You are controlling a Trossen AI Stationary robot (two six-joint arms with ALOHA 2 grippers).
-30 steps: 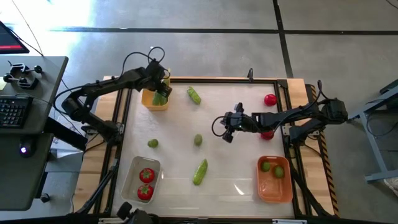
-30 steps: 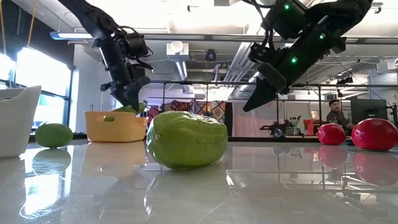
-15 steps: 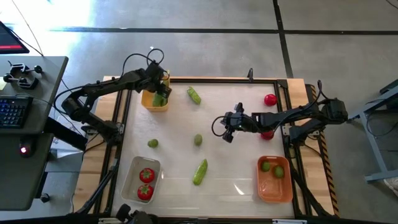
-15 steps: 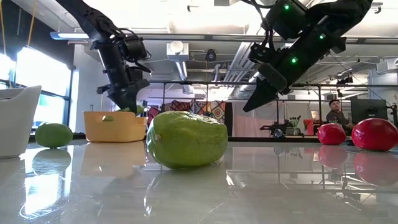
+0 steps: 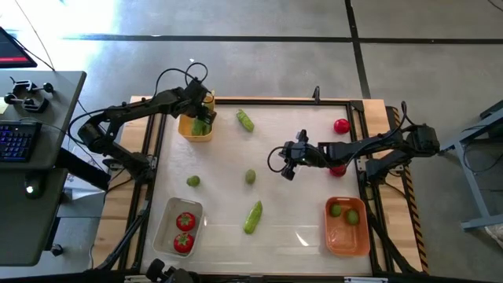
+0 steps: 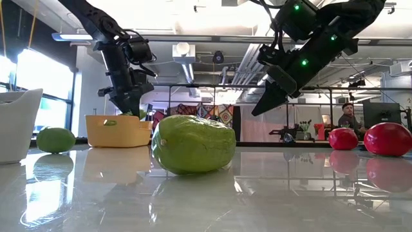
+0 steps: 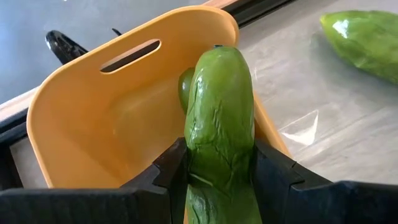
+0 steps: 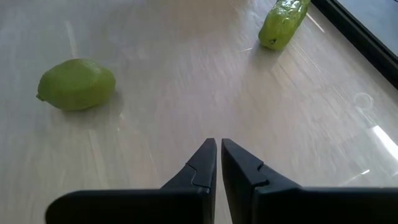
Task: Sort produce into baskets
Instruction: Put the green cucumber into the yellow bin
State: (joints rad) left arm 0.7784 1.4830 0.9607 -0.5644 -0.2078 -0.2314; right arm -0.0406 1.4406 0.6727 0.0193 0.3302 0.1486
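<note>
My left gripper [image 5: 202,118] is shut on a green cucumber [image 7: 219,118] above the yellow-orange basket [image 5: 192,128] at the table's far left. Another green piece [image 7: 184,88] lies inside that basket. My right gripper [image 5: 284,170] is shut and empty, hovering over mid-table to the right of a lime [image 5: 250,177], which also shows in the right wrist view [image 8: 76,83]. Loose on the table lie a cucumber [image 5: 245,120], a second cucumber [image 5: 252,217], two limes [image 5: 192,181] and two tomatoes [image 5: 341,125]. My left gripper pinches the cucumber's two sides [image 7: 214,180] between its two fingers. The fingers [image 6: 128,103] come from above, pointing down. The cucumber runs along them, and its free end [image 7: 221,61] sticks out past the tips over the basket's inside, lifted clear.
A clear bin [image 5: 167,233] with two tomatoes stands near left. A darker orange bin [image 5: 346,240] with two limes stands near right. One tomato [image 5: 338,169] lies partly under my right arm. A raised frame [image 5: 275,101] borders the table.
My left gripper has held the cucumber in place over the yellow-orange basket, still shut on it.
</note>
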